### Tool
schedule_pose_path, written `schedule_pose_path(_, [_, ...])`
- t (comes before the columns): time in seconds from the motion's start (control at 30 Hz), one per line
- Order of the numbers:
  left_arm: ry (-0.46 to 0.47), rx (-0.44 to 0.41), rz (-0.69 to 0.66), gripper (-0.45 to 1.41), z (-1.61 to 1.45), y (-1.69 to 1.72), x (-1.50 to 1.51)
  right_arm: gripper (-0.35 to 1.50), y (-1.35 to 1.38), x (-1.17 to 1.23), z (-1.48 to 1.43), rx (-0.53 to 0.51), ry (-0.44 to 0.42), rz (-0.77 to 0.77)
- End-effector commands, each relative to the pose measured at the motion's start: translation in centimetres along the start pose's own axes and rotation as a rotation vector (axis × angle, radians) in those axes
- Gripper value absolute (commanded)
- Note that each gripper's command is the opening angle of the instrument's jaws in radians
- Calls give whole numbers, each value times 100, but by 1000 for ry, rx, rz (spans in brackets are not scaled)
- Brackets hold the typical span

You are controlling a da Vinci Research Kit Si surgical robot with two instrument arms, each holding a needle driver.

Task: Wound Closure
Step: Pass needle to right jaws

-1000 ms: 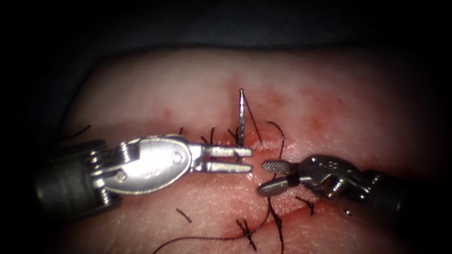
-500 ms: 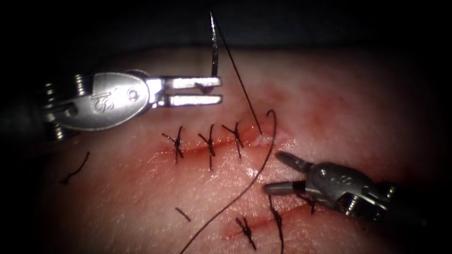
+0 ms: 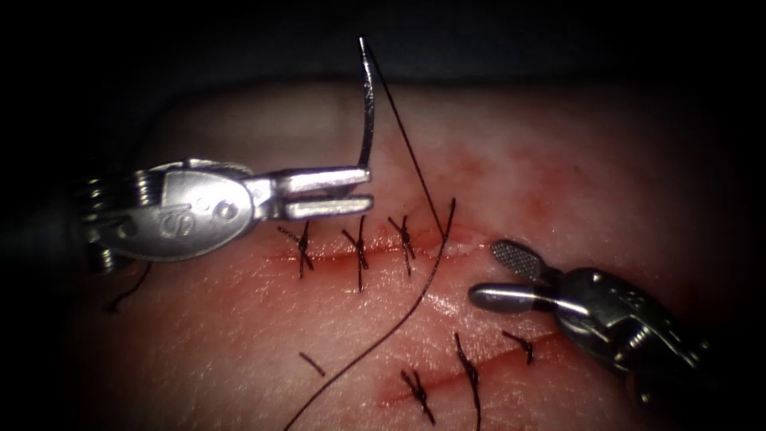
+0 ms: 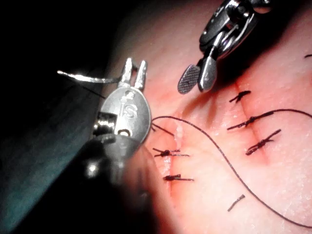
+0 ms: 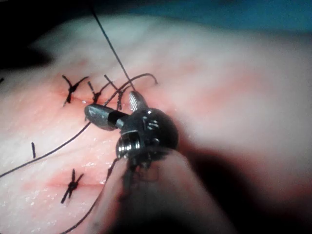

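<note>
The left tool (image 3: 363, 187) is gripping the needle (image 3: 367, 104) near its point, clear of the tissue (image 3: 598, 160), having lifted it out and away from the cut (image 3: 335, 257). Thread (image 3: 411, 152) is trailing from the needle to the cut's right end, so thread is being drawn through. The right tool (image 3: 499, 275) is hovering open and empty, just right of the cut.

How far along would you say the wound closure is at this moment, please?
Done: three knotted stitches cross the cut. In hand: the left gripper is shut on the needle near its point, clear of the tissue, and thread runs from it into the tissue right of the third stitch. The right gripper is open and holds nothing. Left: this stitch is untied, and the cut continues right of it.
</note>
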Motion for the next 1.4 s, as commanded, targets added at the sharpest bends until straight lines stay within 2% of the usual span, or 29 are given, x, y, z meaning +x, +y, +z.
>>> schedule_pose_path(0.03, [-1, -5, 2, -45, 8, -3, -3, 142, -2, -9, 22, -6, -12, 7])
schedule_pose_path(0.27, [-5, -15, -15, -45, 3, 10, -23, 143, -2, -46, 56, -19, -57, 62])
schedule_pose_path(0.5, [-10, -12, -20, -45, 4, 12, -30, 137, -9, -47, 63, -3, -62, 67])
schedule_pose_path(0.57, [-10, -12, -19, -45, 5, 13, -30, 113, -15, -47, 68, -5, -60, 69])
schedule_pose_path(0.6, [-12, -11, -24, -45, 6, 14, -30, 54, -18, -47, 72, -8, -60, 70])
schedule_pose_path(0.63, [-12, -10, -23, -45, 6, 15, -31, 16, -18, -47, 74, -9, -58, 70])
schedule_pose_path(0.67, [-12, -10, -23, -45, 7, 15, -31, -35, -19, -47, 77, -8, -52, 71])
schedule_pose_path(0.8, [-14, -17, -21, -45, 4, 16, -32, -35, -14, -46, 74, -24, -51, 12])
schedule_pose_path(0.93, [-19, -16, -21, -45, 1, 16, -34, -35, -1, -37, 33, -104, -118, -102])
schedule_pose_path(1.13, [-30, -19, -32, -45, 8, 16, -41, -35, 12, 12, -44, -159, -164, -149])
schedule_pose_path(1.2, [-39, -24, -34, -45, 15, 19, -44, -35, 13, 43, -73, -168, -134, -161])
schedule_pose_path(1.3, [-51, -38, -26, -45, 23, 26, -46, -35, 22, 77, -101, -198, -138, -182])
schedule_pose_path(1.4, [-56, -47, -27, -45, 25, 29, -46, -35, 34, 92, -121, -221, -172, -212])
